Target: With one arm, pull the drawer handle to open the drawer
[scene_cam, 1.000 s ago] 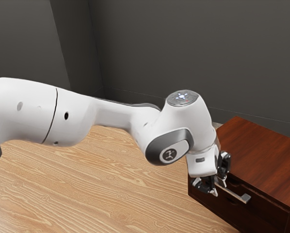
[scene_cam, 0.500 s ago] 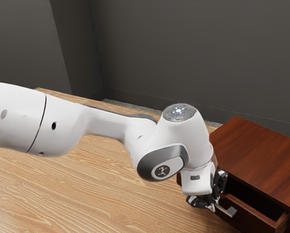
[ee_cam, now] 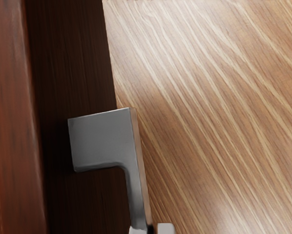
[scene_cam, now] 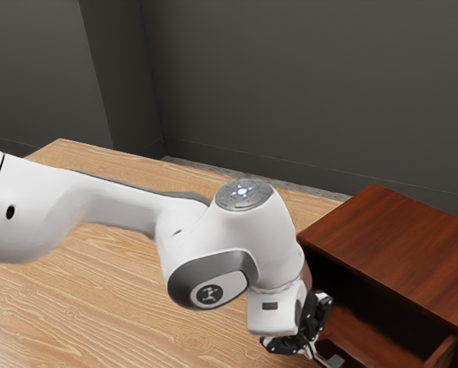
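A dark red-brown wooden cabinet (scene_cam: 397,238) stands on the table at the exterior view's right. Its drawer (scene_cam: 364,335) is pulled well out, and the dark opening and the drawer's inner floor show. My black gripper (scene_cam: 304,347) hangs below the white wrist at the drawer's front, shut on the drawer handle. In the wrist view the grey metal handle (ee_cam: 109,141) stands off the dark drawer front (ee_cam: 73,73) and runs down to my hand.
The light wooden table (scene_cam: 99,307) stretches from the cabinet toward the exterior view's left, under my arm. It also shows beside the drawer front in the wrist view, as table (ee_cam: 209,97). Dark grey walls stand behind.
My arm has drawn back toward the exterior view's left and lower edge with the handle held. The drawer has slid out of the cabinet from nearly shut to well open.
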### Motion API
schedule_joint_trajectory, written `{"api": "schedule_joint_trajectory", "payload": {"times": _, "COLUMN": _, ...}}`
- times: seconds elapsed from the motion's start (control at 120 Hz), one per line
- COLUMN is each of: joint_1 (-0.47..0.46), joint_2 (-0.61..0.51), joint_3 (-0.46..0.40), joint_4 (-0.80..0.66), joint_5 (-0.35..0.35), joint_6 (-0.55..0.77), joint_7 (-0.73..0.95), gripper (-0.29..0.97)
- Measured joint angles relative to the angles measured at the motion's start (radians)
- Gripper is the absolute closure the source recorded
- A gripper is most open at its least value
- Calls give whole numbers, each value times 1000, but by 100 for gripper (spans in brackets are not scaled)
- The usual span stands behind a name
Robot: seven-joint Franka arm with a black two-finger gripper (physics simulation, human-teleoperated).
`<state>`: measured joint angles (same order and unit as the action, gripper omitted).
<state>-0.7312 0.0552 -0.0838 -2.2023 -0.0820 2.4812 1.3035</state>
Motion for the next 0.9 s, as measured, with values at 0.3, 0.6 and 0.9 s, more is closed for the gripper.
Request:
{"api": "schedule_joint_trajectory", "payload": {"times": 0.3, "joint_1": -17, "joint_2": -75, "joint_3": -10, "joint_4": -85, "joint_5": -28, "joint_6": 4, "joint_7": -7, "gripper": 79}}
{"api": "schedule_joint_trajectory", "payload": {"times": 0.6, "joint_1": -48, "joint_2": -101, "joint_3": -4, "joint_4": -96, "joint_5": -33, "joint_6": 1, "joint_7": -15, "gripper": 73}}
{"api": "schedule_joint_trajectory", "payload": {"times": 0.9, "joint_1": -55, "joint_2": -106, "joint_3": -8, "joint_4": -101, "joint_5": -37, "joint_6": -10, "joint_7": -24, "gripper": 58}}
